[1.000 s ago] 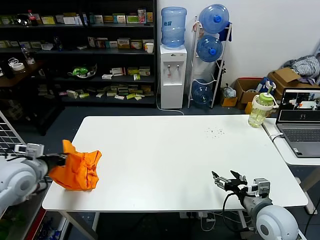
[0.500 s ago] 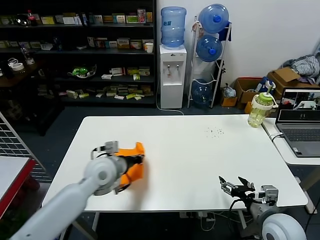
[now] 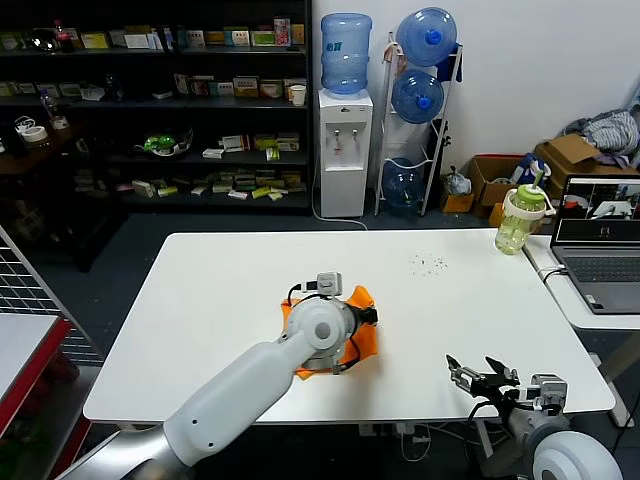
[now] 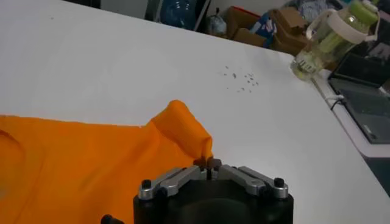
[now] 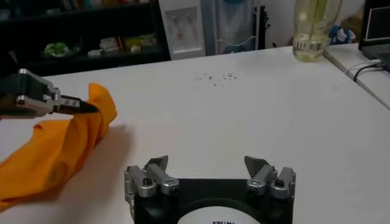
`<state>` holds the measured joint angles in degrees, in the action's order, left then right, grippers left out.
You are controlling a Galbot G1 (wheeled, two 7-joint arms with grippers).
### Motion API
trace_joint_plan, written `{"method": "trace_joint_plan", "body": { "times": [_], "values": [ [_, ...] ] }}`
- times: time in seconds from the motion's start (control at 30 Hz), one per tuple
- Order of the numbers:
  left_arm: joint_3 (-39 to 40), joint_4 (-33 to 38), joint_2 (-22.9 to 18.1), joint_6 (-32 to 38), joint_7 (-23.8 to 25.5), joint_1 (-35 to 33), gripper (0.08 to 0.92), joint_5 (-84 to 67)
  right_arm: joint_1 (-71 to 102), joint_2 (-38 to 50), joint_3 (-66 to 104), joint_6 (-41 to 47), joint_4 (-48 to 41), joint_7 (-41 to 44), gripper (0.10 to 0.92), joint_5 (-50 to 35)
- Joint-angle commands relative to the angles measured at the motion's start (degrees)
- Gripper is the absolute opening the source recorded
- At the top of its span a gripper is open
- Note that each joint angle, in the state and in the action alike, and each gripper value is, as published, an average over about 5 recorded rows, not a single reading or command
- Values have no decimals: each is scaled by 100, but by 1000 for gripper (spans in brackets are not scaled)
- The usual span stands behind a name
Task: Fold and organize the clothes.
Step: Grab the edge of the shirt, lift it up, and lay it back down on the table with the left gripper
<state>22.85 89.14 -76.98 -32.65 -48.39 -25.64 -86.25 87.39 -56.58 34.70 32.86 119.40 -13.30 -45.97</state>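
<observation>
The bright orange T-shirt [image 3: 358, 338] lies crumpled near the middle of the white table [image 3: 240, 290], mostly hidden behind my left arm in the head view. My left gripper [image 4: 208, 163] is shut on a pinched fold of the orange T-shirt [image 4: 91, 164] and holds that edge lifted. The right wrist view shows the T-shirt [image 5: 61, 146] and the left gripper [image 5: 82, 106] from the side. My right gripper [image 3: 483, 377] is open and empty, low at the table's front right edge; it also shows in its own view [image 5: 208, 165].
A green drink bottle [image 3: 522, 220] stands at the far right corner. A laptop [image 3: 600, 250] sits on a side table to the right. Small dark specks [image 3: 432, 264] lie on the far right part of the table. Shelves and a water dispenser stand behind.
My left arm has swept from the table's left edge to its middle, dragging the orange T-shirt along. The right gripper has shifted slightly right and down.
</observation>
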Motion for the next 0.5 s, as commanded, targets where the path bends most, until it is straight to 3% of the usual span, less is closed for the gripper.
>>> {"method": "trace_joint_plan", "body": {
  "times": [0.03,0.17,0.3,0.37,0.5],
  "values": [
    [284,-827,-969,5,-137,369,98,465,70,-12,72,-10,15,17,823,-7],
    [174,-728,-968,64,23,258,98,653,87,1,97,-221,1,246,823,88],
    [-260,-126,-770,348,458,-149,130,1037,129,5,212,-1099,-127,1094,823,656],
    [-511,387,-440,564,1011,-520,182,1485,143,-7,335,-1524,-242,1550,823,1006],
    [-1217,1472,721,1457,2799,-1818,286,3392,187,-127,664,-2088,-479,2059,823,1226]
  ]
}}
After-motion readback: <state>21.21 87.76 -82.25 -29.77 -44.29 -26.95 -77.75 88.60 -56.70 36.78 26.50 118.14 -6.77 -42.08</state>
